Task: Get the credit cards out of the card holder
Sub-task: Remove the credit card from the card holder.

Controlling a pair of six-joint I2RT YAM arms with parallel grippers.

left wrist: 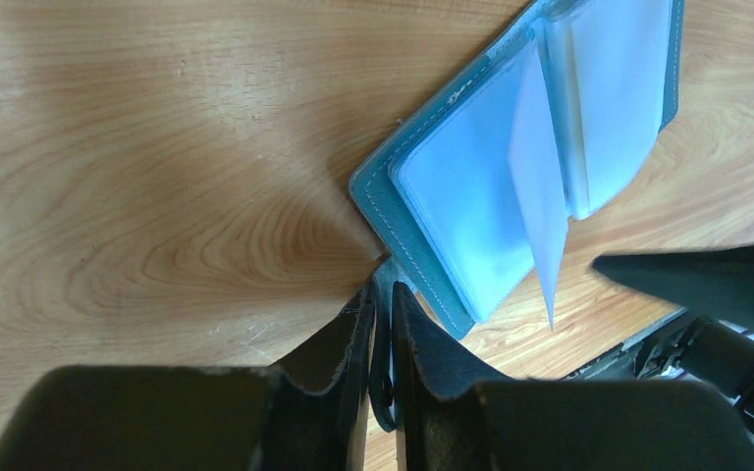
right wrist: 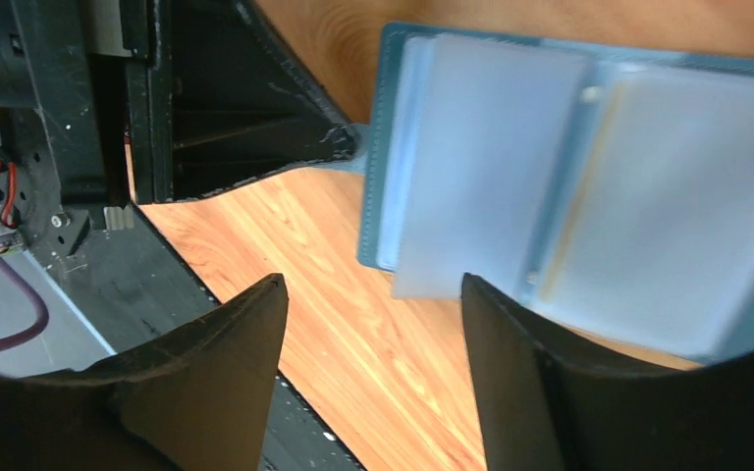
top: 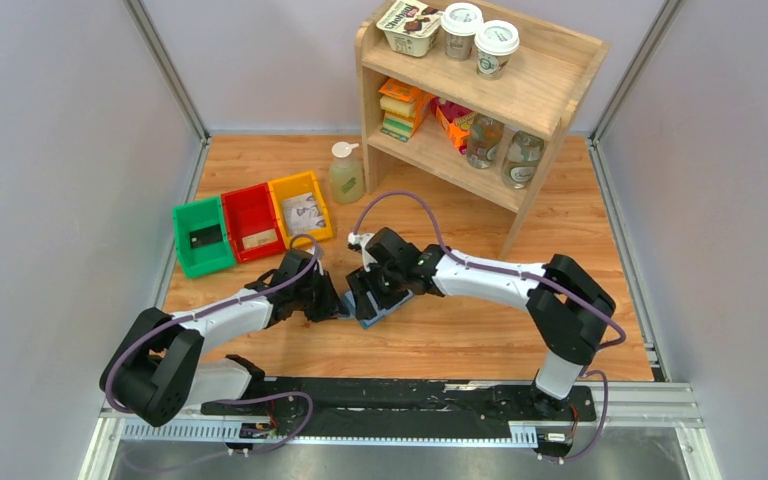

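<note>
Left hand tight on edge of card holder

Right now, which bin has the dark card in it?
The green bin, leftmost of three; the red bin holds a tan card, the yellow bin a grey-patterned card.

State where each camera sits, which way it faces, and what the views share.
Top external: above and behind, looking down at the table; left arm and right arm visible.
Left wrist: low, facing the card holder; left gripper pinches its edge.
Right wrist: facing the card holder; right gripper open.
All share the card holder.
</note>
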